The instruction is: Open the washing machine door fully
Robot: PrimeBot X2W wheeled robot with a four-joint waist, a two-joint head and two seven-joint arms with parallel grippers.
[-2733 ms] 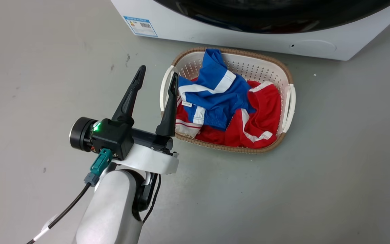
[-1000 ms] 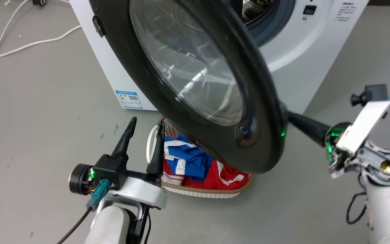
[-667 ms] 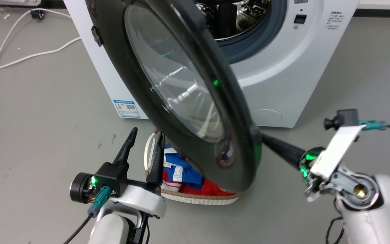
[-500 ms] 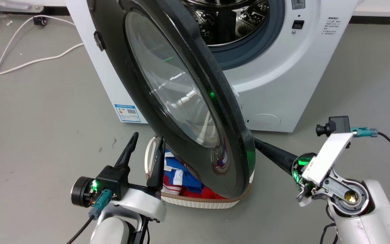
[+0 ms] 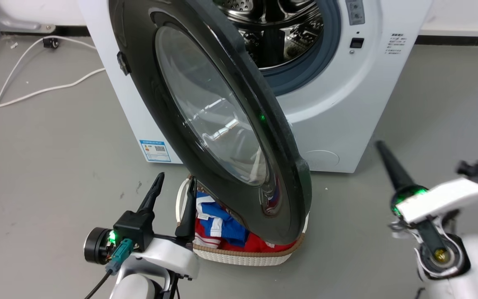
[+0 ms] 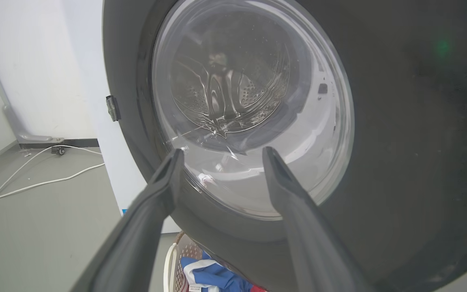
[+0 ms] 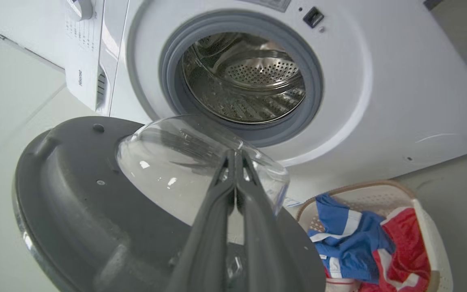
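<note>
The washing machine (image 5: 338, 108) stands white at the back, its steel drum (image 5: 272, 29) exposed. The washing machine door (image 5: 210, 112), a glossy black disc with a domed window, is swung out with its edge toward me. My left gripper (image 5: 174, 182) is open at the lower left, in front of the door's outer face (image 6: 399, 142) and not touching it. My right gripper (image 5: 381, 145) is shut on nothing, off to the right and clear of the door's rim. In the right wrist view, that gripper (image 7: 235, 154) points at the door's inner side (image 7: 75, 194) and the drum opening.
A white laundry basket (image 5: 243, 257) with blue and red clothes (image 5: 218, 224) sits on the floor under the door's lower edge, beside my left gripper. White cables (image 5: 35, 91) run across the grey floor at the left.
The head camera has tilted up from the basket to the machine. The door swung further out. My right gripper, which was against the door's rim, has pulled back to the right, clear of it.
</note>
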